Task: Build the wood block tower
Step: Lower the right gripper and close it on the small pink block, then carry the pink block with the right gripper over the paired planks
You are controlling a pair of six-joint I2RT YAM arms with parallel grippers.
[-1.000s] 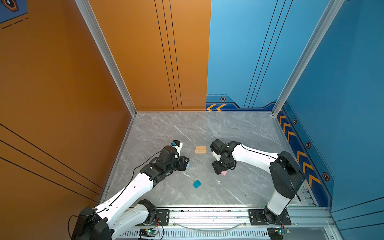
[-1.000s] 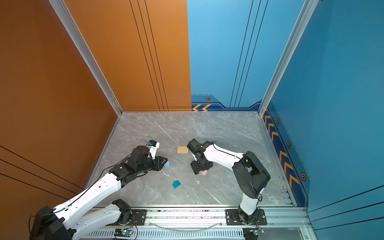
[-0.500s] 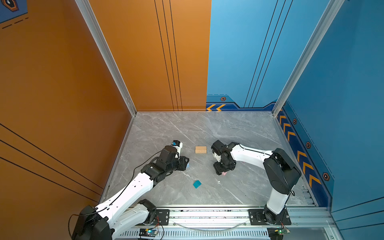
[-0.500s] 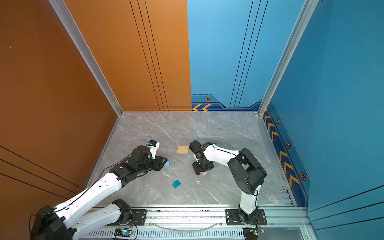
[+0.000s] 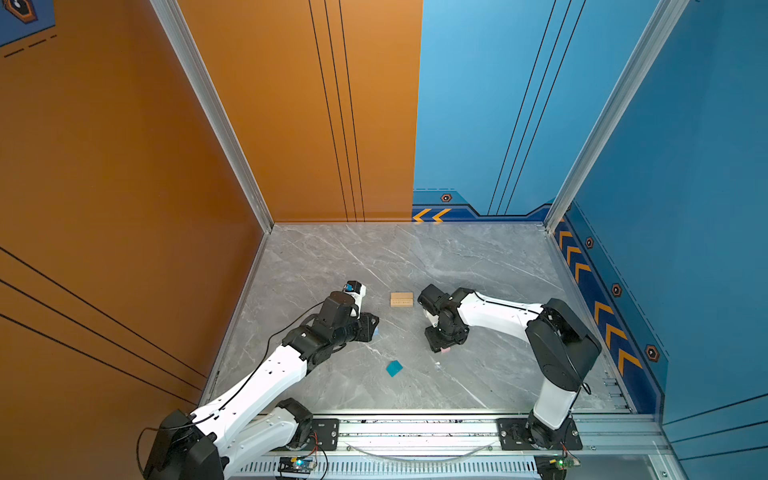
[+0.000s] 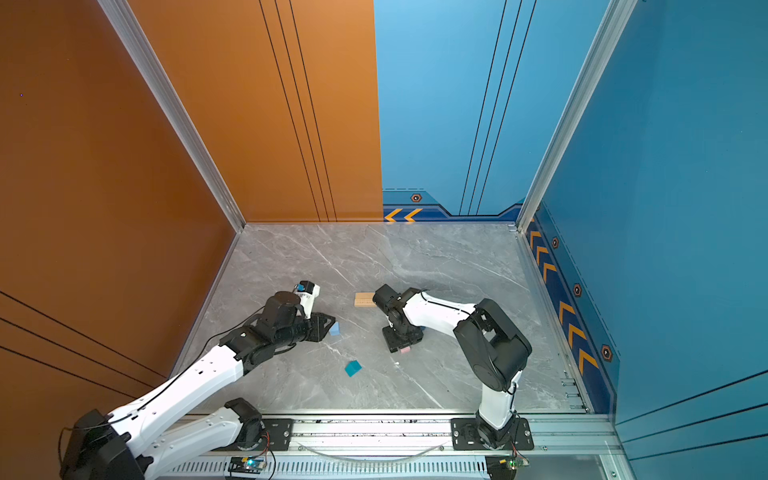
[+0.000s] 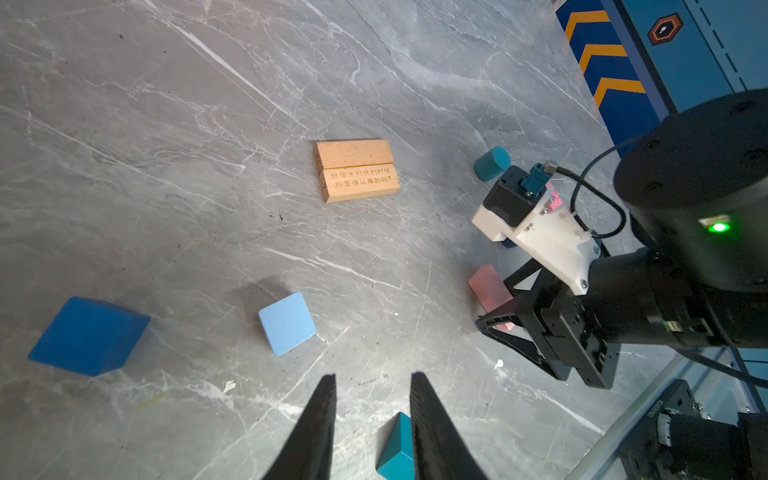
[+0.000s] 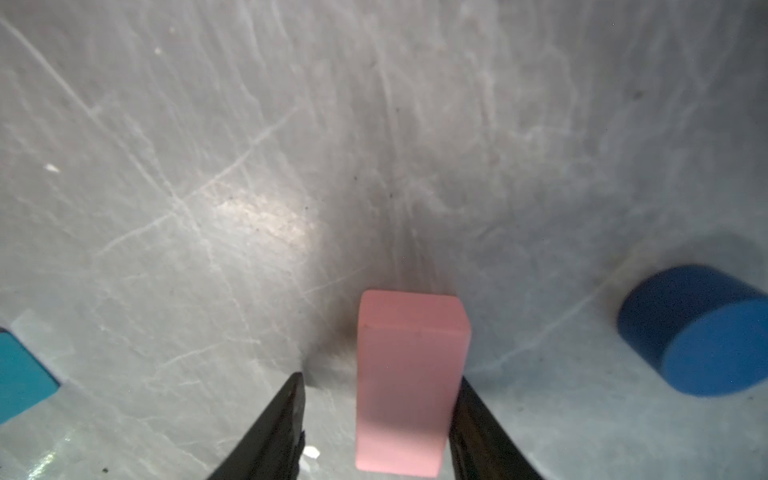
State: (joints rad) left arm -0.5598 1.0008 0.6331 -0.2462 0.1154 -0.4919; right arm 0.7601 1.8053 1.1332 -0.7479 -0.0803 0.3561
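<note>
Plainly, marbled tabletop (image 5: 415, 257) abuts orange wall (image 5: 291, 104), blue wall (image 5: 478, 104).

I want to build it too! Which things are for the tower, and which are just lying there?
For the tower: two tan bars, pink bar, second pink bar (mostly hidden), light-blue cube, dark-blue cube, teal cube, teal cylinder, dark-blue cylinder.

Just lying about: white crumbs on the gray table, small circuit board by the front rail.
</note>
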